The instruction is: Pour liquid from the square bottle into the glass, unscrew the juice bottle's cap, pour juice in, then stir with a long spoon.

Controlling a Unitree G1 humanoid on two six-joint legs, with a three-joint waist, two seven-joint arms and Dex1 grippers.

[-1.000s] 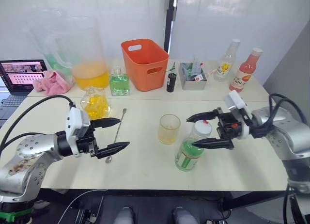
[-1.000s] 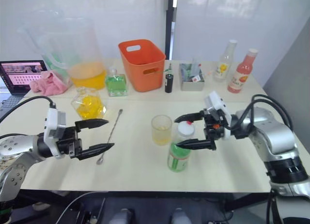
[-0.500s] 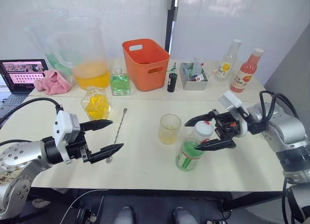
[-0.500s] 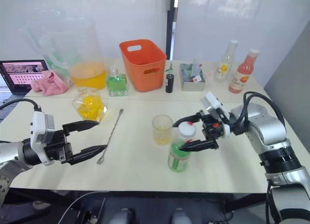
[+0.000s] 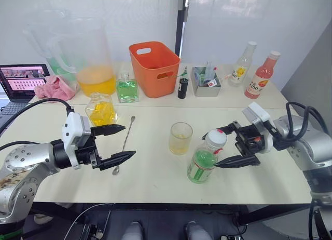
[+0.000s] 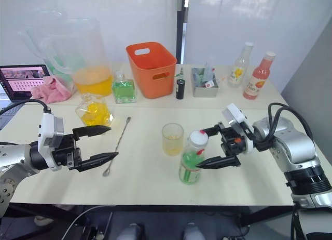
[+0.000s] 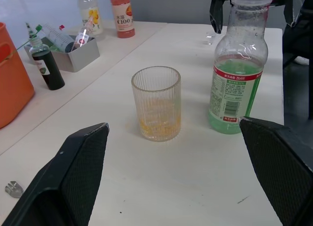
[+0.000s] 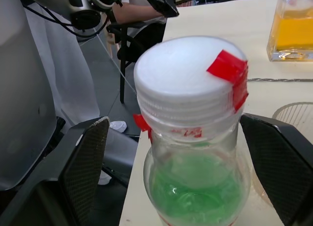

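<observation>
Right claw (image 5: 228,145) gapes beside the juice bottle's cap (image 5: 216,138); it should close squarely round it before twisting

Pale cream desk (image 5: 155,177), seam running across it at mid-depth, set against a white wall (image 5: 135,16) with a dark vertical post (image 5: 180,22) at 12 o'clock, a grey panel (image 5: 311,74) at 3 o'clock, even diffuse light, dark floor (image 5: 161,224) under the near edge.

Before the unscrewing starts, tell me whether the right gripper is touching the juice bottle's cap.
Apart. The right wrist view shows open jaws flanking the cap with clear gaps on both sides.
</observation>
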